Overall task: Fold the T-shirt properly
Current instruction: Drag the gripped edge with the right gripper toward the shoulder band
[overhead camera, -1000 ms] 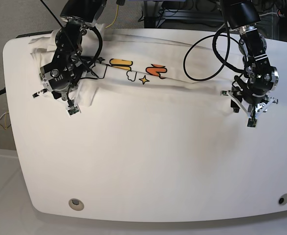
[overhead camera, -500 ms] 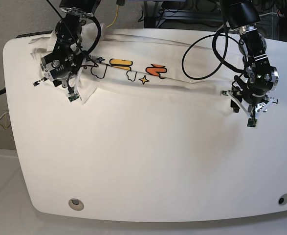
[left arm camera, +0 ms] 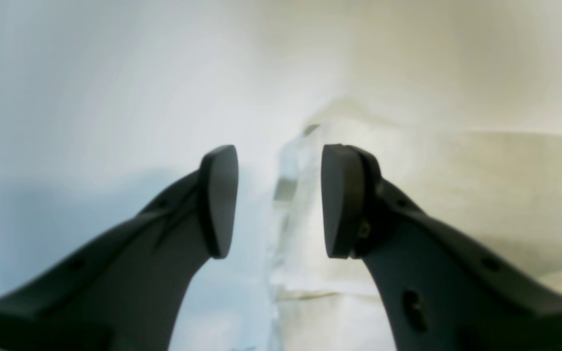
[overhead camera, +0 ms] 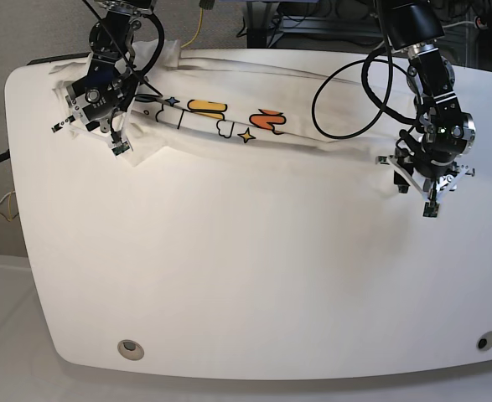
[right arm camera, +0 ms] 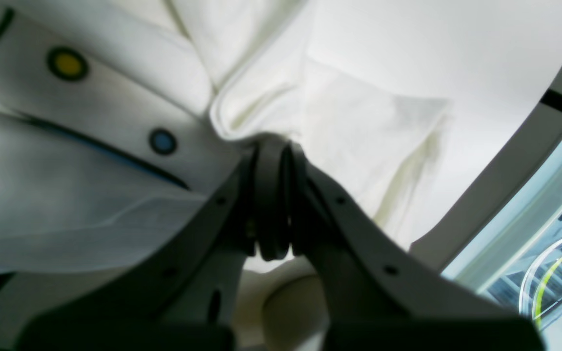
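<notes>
Lying along the far edge of the white rounded table (overhead camera: pixel 254 276): white printed cloth T-shirt (overhead camera: pixel 229 126), bunched lengthwise. Left wrist view: left gripper (left arm camera: pixel 273 200) jaws parted, pale cloth edge between them. Right wrist view: right gripper (right arm camera: pixel 273 195) clamped on the T-shirt's fold at far left.

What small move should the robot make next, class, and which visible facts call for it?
Probably lay the held fold down and open the right gripper. The left gripper's jaws stand part open in the air, well above a cloth edge, gripping nothing, while the right gripper is already shut on a bunched fold, so this one hold seems the one to set down and release.
</notes>
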Motion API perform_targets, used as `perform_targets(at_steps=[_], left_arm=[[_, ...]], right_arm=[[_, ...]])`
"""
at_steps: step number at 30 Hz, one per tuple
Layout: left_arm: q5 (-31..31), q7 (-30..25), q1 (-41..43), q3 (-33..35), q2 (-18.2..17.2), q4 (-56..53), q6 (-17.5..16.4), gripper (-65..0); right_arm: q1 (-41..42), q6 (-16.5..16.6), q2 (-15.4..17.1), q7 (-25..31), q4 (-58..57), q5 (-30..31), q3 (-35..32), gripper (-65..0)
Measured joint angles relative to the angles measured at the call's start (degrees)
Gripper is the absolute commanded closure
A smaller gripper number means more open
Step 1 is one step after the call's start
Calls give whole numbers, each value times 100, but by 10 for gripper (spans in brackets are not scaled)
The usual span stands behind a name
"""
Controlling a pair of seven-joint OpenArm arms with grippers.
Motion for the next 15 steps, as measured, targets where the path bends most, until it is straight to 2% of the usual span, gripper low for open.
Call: perform_targets(at_steps=[5,15], left_arm=[[-46,-278,50,35,68,-48,-26,-266],[-4,-249,105,20,61,-481,-2,-266]], right_arm=[[-133,0,114,2,0,-13,0,-8],[-413,2,297,2,9,2,7,-8]])
